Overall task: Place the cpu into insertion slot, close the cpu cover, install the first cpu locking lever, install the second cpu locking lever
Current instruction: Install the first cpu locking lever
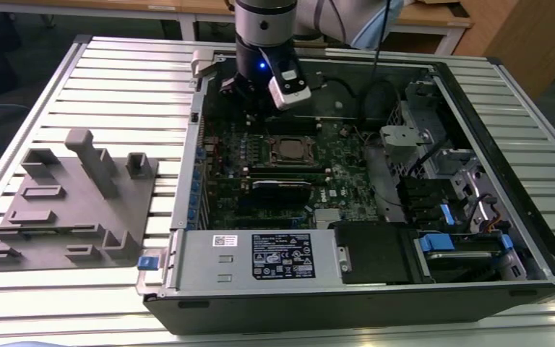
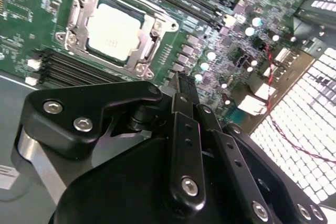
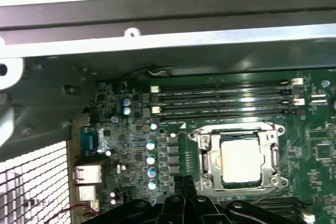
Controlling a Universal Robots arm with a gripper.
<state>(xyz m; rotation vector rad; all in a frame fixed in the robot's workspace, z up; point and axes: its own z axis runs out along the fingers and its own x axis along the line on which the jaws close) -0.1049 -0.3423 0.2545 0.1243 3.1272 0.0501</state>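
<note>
Exterior view: the arm (image 1: pixel 263 29) stands upright over the far end of the open computer case (image 1: pixel 509 144), which sits on the slatted tabletop (image 1: pixel 95 79) beside a grey fixture (image 1: pixel 70 202). Both wrist views: the cpu (image 2: pixel 113 31) lies in the insertion slot (image 1: pixel 269 150), framed by the lowered cpu cover (image 2: pixel 79 17). The pincer (image 2: pixel 182 80), fingertips together and empty, hovers near it above the motherboard (image 3: pixel 131 124).
</note>
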